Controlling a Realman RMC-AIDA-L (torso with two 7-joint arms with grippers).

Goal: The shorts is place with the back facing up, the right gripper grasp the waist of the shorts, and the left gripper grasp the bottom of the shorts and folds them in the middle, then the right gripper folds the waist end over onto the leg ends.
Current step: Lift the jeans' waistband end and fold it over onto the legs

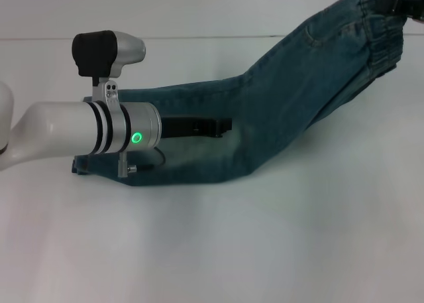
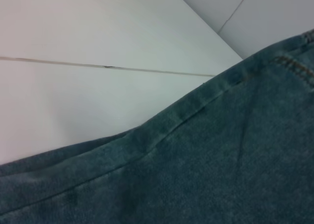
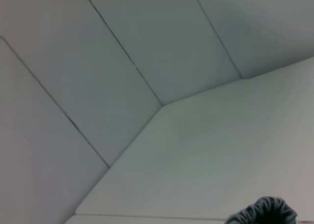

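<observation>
in the head view the shorts point(image 1: 265, 111) are already doubled lengthwise into one long band that runs from about eight o'clock on the white table point(image 1: 218, 250) up toward two o'clock. the right gripper point(image 1: 405, 6) at the two o'clock corner appears clamped on the waist of the shorts point(image 1: 384, 38) and lifts that end off the surface, so we judge the second fold is in hand: carrying the waist end over onto the leg ends point(image 1: 99, 165). the left gripper point(image 1: 222, 127) lies low across the middle of the denim, pointing to three o'clock; whether its fingers are parted or pinching we cannot tell. in the left wrist view we see only a folded denim edge and a stitched seam against the table. in the right wrist view a small gathered dark bunch of fabric point(image 3: 265, 211) shows at the edge, the rest is bare wall. next, the raised end should sweep toward eight o'clock, and the left arm likely has to clear out first.
</observation>
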